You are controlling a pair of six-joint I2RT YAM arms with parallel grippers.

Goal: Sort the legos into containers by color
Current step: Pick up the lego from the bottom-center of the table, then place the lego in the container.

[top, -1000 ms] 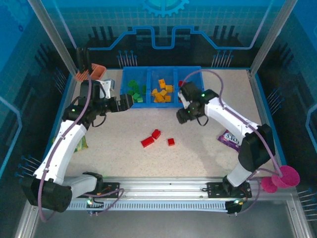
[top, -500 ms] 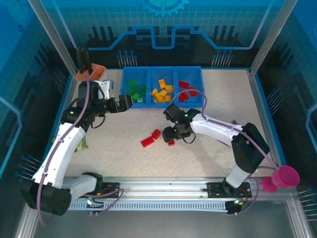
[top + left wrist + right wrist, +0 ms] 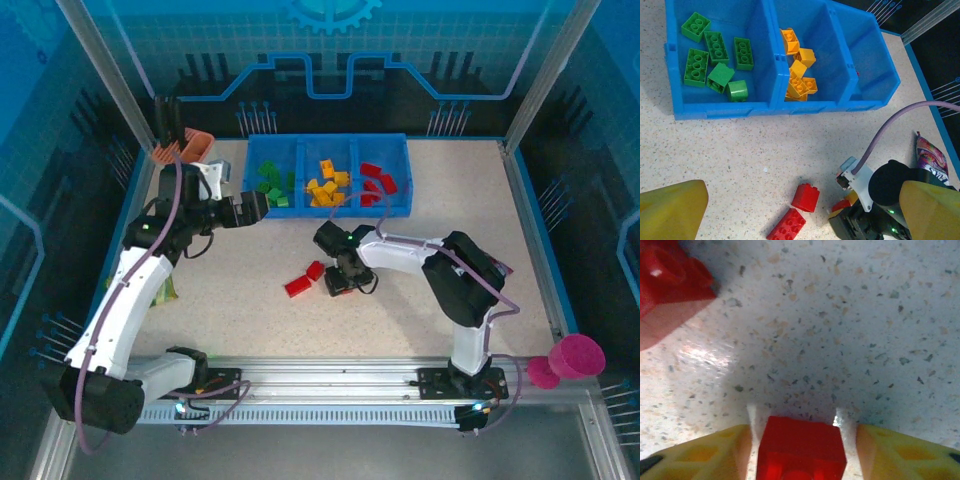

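Note:
The blue tray (image 3: 300,211) stands at the back with green legos (image 3: 270,187) in its left compartment, orange-yellow ones (image 3: 326,185) in the middle and red ones (image 3: 375,180) on the right. Two red bricks (image 3: 297,286) (image 3: 316,270) lie touching on the table. My right gripper (image 3: 342,283) is down at the table beside them, open, its yellow fingers (image 3: 715,455) straddling a small red brick (image 3: 801,447) with a gap on each side. My left gripper (image 3: 258,207) hovers open and empty in front of the green compartment.
An orange basket (image 3: 190,147) sits at the back left, and a pink cup (image 3: 578,357) sits off the front right corner. A purple snack packet (image 3: 931,155) lies right of the right arm. A green-yellow packet (image 3: 165,290) lies under the left arm.
The right arm swung from the tray's red compartment down and left to the table, and its fingers now straddle the small red brick. The left arm stayed put.

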